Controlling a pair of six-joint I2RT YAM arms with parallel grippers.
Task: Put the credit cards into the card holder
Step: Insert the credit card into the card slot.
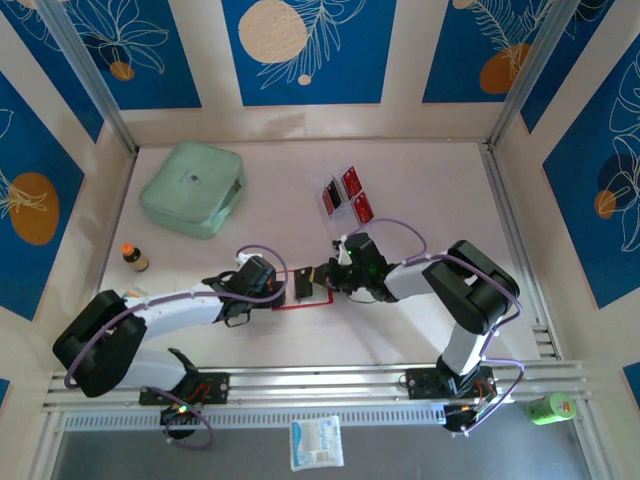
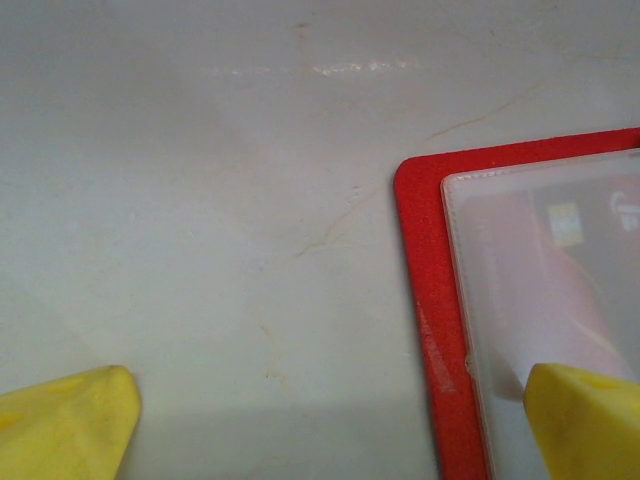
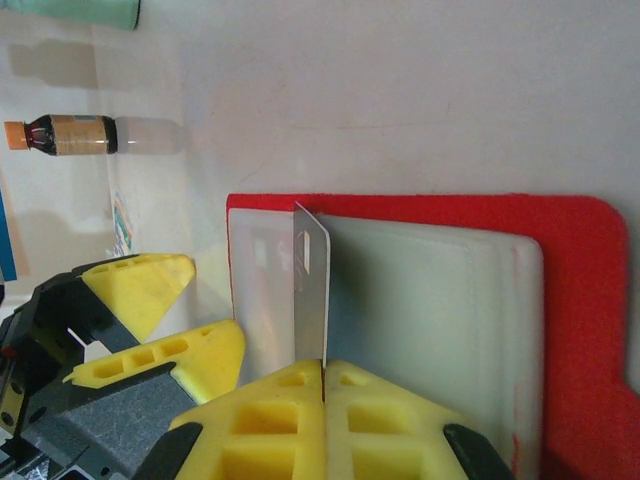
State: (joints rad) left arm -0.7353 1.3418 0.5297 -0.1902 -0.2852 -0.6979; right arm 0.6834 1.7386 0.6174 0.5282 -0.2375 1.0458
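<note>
**A:** Why is the card holder (image 1: 300, 292) laid open and flat between the two arms?

**B:** So that its clear pocket (image 3: 430, 320) is turned upward. The holder is found mid-table, slightly toward the near edge.

**A:** And what is carried by the right gripper (image 3: 322, 370)?

**B:** One credit card (image 3: 310, 290) is pinched between its closed fingers. The card is held on edge with its far corner over the pocket's left side. It is judged that this is done so the card can be slid under the plastic.

**A:** How is the left gripper (image 2: 330, 430) set?

**B:** It is spread wide and nothing is held. One fingertip (image 2: 585, 420) is placed over the holder's corner and the other over the bare table (image 2: 200, 200). Pinning the holder against the push seems intended, though contact cannot be told.

**A:** Where are the other cards kept?

**B:** The spare cards (image 1: 351, 184) are stood farther back, right of the mint-green case (image 1: 192, 188), within the right arm's reach.
</note>
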